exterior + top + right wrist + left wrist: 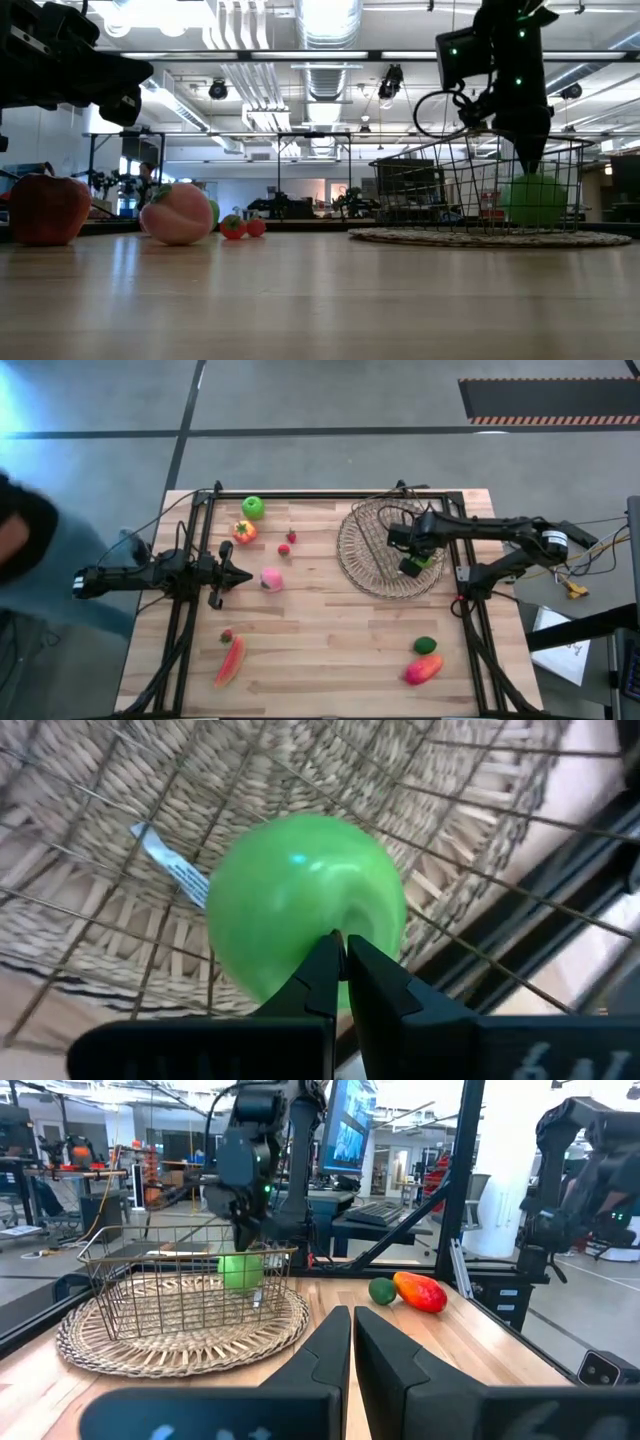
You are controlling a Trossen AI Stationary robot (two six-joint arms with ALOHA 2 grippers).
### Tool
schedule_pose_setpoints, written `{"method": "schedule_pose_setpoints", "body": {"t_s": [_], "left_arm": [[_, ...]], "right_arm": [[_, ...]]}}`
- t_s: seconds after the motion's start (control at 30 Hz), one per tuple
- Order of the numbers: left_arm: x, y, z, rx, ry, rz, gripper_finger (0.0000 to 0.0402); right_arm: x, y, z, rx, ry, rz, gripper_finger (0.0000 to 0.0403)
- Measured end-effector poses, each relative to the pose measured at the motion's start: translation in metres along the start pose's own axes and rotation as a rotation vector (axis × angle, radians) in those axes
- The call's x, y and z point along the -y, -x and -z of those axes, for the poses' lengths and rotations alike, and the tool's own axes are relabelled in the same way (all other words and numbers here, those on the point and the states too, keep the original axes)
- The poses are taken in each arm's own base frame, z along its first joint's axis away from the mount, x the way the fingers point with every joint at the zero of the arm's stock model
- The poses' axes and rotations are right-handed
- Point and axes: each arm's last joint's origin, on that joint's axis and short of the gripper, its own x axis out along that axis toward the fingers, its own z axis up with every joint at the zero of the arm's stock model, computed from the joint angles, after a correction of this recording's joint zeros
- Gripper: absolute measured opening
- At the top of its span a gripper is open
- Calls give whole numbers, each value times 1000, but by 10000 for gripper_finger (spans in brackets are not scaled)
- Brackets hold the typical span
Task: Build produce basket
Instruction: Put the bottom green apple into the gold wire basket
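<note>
Two green apples: one [253,507] on the desk [320,650], one [420,564] in the wire basket [400,540] on the round wicker basket [360,565], just under the clenched right pincer [411,567]. Left pincer [243,576] clenched, empty, near the peach [271,580].

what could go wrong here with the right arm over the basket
1. The right gripper, fingers shut, sits right at the green apple inside the rectangular wire-grid basket; whether it pinches the stem is unclear, so lifting or pushing could roll the apple.
2. The wire basket rests on the round woven wicker tray; the fingers could snag its wires and drag both.
3. The left gripper waits shut near the pink peach.
</note>
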Motion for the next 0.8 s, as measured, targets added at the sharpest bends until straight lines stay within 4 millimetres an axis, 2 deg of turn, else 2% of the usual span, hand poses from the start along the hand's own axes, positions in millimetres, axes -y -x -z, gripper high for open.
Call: {"method": "schedule_pose_setpoints", "body": {"t_s": [0.13, 0.47, 0.8], "left_arm": [[0, 0, 0, 0, 0, 0, 2], [0, 0, 0, 0, 0, 0, 2], [0, 0, 0, 0, 0, 0, 2]], "right_arm": [[-2, -7, 0, 14, 12, -12, 9], [-3, -4, -4, 33, 7, -25, 16], [2, 4, -1, 74, 20, 2, 127]]}}
